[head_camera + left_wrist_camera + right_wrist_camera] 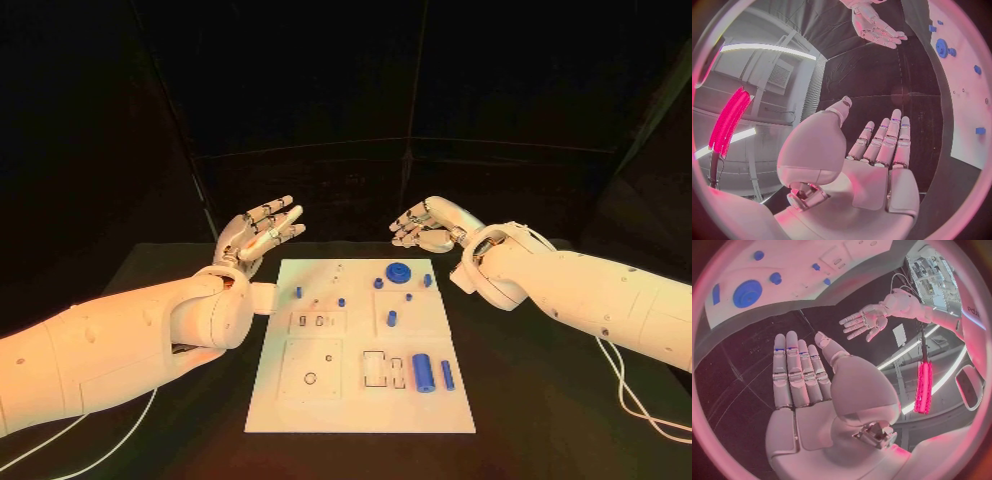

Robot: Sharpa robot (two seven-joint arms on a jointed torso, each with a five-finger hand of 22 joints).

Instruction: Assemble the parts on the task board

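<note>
On the black table [548,420] lies the white task board [289,410], lengthwise from near to far, between the two arms. Nearest on the board, toward its right side, a thick blue cylinder [423,372] lies flat, with a thinner blue rod [447,375] just to its right. Left of the cylinder are small rectangular cut-outs [374,367], and further left a small ring [310,378] on a square panel.

In the middle of the board a short blue peg [391,319] lies on the right half. To its left is another square panel with small slots [316,321]. A little farther, small blue pieces are scattered: one on the left near the left arm [299,292], one near the centre [342,301] and one on the right [408,297].

At the far end, a round blue gear [397,270] sits on the right half, with a small blue knob [426,279] just beside it on the right and another small blue piece [378,283] on its near left.

Beyond the board's far left corner, the left hand [261,232] is raised above the table, palm inward, its fingers straight and slightly apart, holding nothing. Past the far right corner, the right hand [428,226] hovers too, fingers extended side by side, also holding nothing. The two hands face each other, well apart, and neither touches the board or any part.
</note>
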